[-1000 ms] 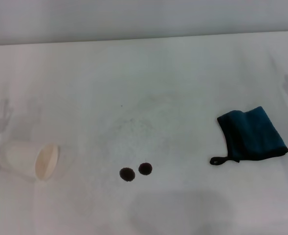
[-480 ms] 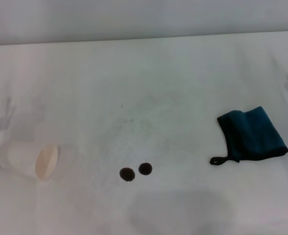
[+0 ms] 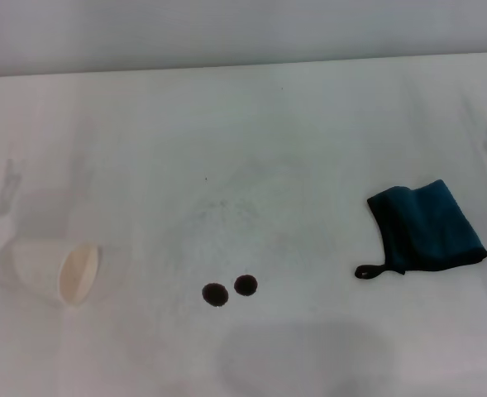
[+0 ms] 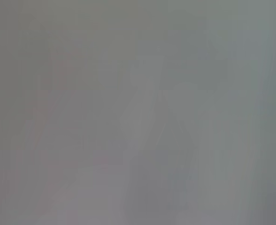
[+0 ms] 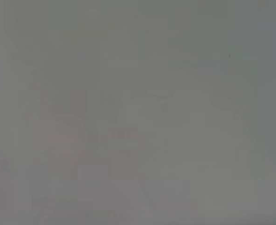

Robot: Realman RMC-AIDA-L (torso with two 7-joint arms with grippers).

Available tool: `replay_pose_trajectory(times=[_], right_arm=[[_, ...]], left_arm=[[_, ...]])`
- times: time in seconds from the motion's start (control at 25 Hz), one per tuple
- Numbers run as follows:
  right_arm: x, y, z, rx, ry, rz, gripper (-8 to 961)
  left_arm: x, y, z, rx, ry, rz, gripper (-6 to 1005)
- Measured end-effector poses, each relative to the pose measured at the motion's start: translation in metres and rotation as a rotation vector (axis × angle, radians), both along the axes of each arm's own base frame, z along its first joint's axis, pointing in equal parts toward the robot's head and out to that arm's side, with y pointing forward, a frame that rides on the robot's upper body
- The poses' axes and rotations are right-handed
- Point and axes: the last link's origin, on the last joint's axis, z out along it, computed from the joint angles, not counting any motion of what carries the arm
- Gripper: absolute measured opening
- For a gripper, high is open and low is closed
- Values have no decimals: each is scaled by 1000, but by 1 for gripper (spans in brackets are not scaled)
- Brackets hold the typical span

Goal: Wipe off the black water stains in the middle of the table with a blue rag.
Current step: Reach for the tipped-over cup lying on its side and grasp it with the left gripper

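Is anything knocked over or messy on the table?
Yes. A white paper cup lies tipped on its side at the table's left. Two black water stains sit near the middle. The blue rag lies at the right.

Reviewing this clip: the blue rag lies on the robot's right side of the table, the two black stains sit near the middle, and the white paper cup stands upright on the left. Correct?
Not quite. The white paper cup is not upright: the head view shows it tipped on its side, its open mouth facing the two black stains. The rest holds: the blue rag lies on the robot's right side of the table, apart from the stains. No pincer shows in any view.
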Motion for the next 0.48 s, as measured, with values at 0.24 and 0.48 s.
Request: replay_pose_trajectory(times=[0.24, 0.48], right_arm=[[0, 0, 0, 0, 0, -1, 861], [0, 0, 0, 0, 0, 0, 861]], left_arm=[[1, -7, 5, 36, -2, -28, 874], [-2, -12, 5, 34, 8, -24, 874]])
